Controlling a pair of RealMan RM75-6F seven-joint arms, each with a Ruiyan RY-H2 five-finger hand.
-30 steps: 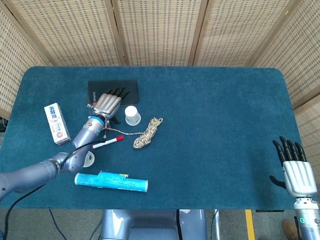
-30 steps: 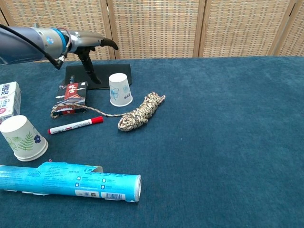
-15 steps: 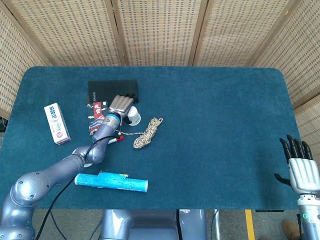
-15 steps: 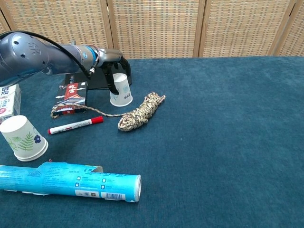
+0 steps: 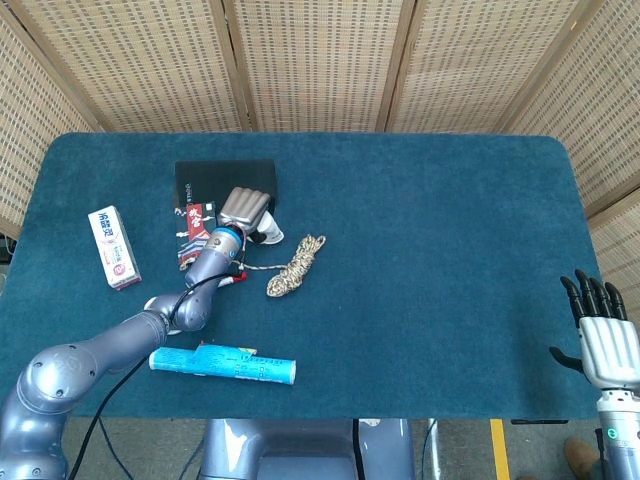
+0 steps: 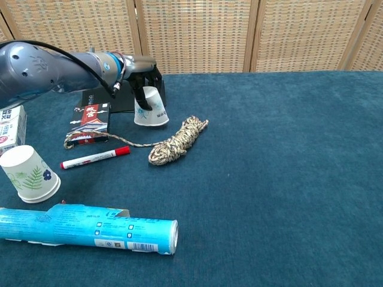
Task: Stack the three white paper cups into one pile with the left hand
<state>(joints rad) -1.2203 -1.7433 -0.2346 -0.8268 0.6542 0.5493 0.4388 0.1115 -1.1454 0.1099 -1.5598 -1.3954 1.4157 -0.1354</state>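
Observation:
An upside-down white paper cup [image 6: 152, 111] is tilted beside the black folder, with its rim toward the rope. My left hand [image 6: 143, 70] grips it from above, fingers curled around its upper end; the head view shows the same left hand [image 5: 246, 208] over the cup [image 5: 270, 233]. A second white paper cup [image 6: 29, 174] with a leaf print stands upside down at the near left, apart from the hand. No third cup is visible. My right hand [image 5: 600, 336] hangs at the table's near right edge, fingers spread and holding nothing.
A coiled rope [image 6: 177, 141] lies right of the held cup, its tail running left past a red marker [image 6: 96, 157]. A blue tube [image 6: 90, 226] lies along the front. A toothpaste box [image 6: 11, 127], a card box [image 6: 90, 121] and a black folder [image 6: 119, 97] sit at the left.
My left hand swung right from over the folder onto the cup, closed around it and tipped it. The right hand shifted slightly at the table's edge.

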